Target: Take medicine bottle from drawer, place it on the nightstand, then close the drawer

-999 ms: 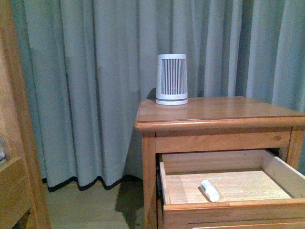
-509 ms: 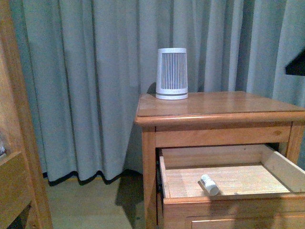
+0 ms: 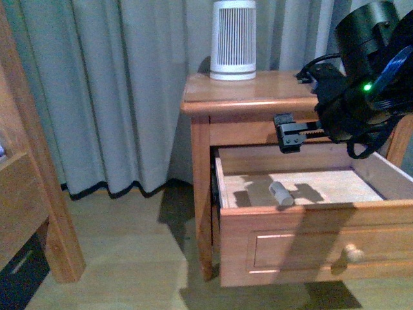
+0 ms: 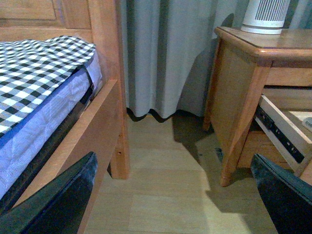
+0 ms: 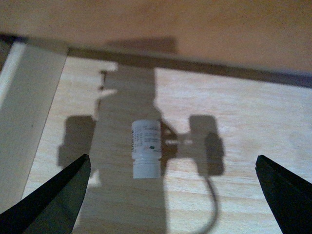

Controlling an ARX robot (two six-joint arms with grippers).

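The medicine bottle (image 3: 281,192) lies on its side on the floor of the open drawer (image 3: 290,240), near the front left. My right gripper (image 3: 290,135) hangs open above the drawer, just under the nightstand (image 3: 258,92) top edge. In the right wrist view the medicine bottle (image 5: 146,148) lies between the spread fingers of the right gripper (image 5: 171,165), a little toward one side, in the arm's shadow, untouched. My left gripper (image 4: 173,165) is open over bare floor between the bed and the nightstand (image 4: 243,73), holding nothing. The drawer's side (image 4: 280,129) juts out there.
A large white ribbed cylinder (image 3: 233,39) stands at the back of the nightstand top. A wooden bed frame (image 3: 26,161) is at the left, with a checked mattress (image 4: 39,68) on it. Grey curtains (image 3: 129,84) hang behind. The drawer's round knob (image 3: 352,253) faces me.
The front view has sunk, now showing the drawer front and knob. My right arm has come in from the right and hangs over the open drawer. The bottle lies where it was.
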